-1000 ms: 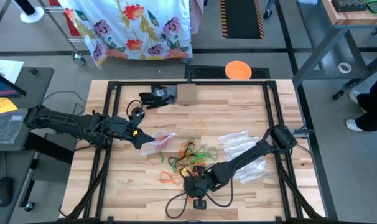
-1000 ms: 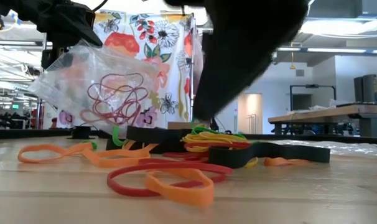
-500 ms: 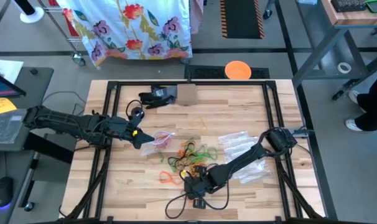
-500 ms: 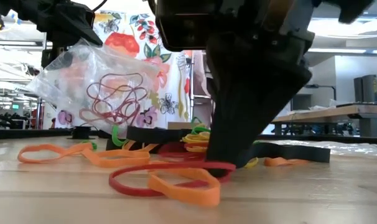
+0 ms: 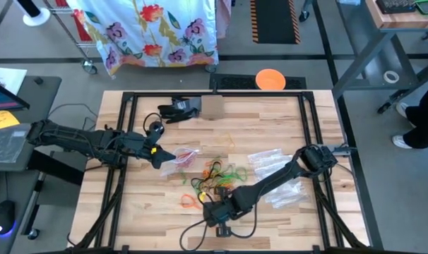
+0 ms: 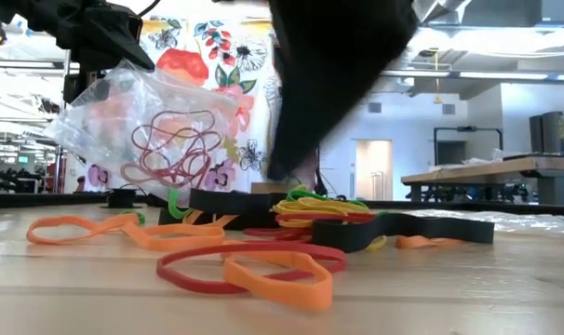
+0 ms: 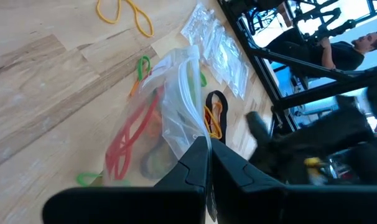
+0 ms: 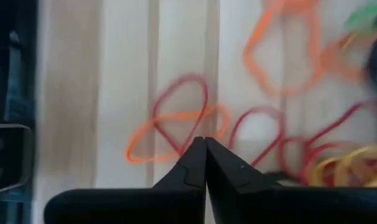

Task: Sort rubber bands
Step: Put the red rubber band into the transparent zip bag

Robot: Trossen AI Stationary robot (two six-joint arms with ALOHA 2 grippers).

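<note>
Wooden bench point(image 5: 270, 127): I hold red bands bagged point(image 5: 180, 159) in left gripper point(image 5: 164, 158); right gripper point(image 5: 208, 212) closed empty; loose rubber bands point(image 5: 212, 180) remain.

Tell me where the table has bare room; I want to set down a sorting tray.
Bare wood: the table corner nearest the left arm, and the far strip right of the box. Crowded: the middle, where the rubber bands pile up, the bags on the right arm's side, and the cable at the near edge.
</note>
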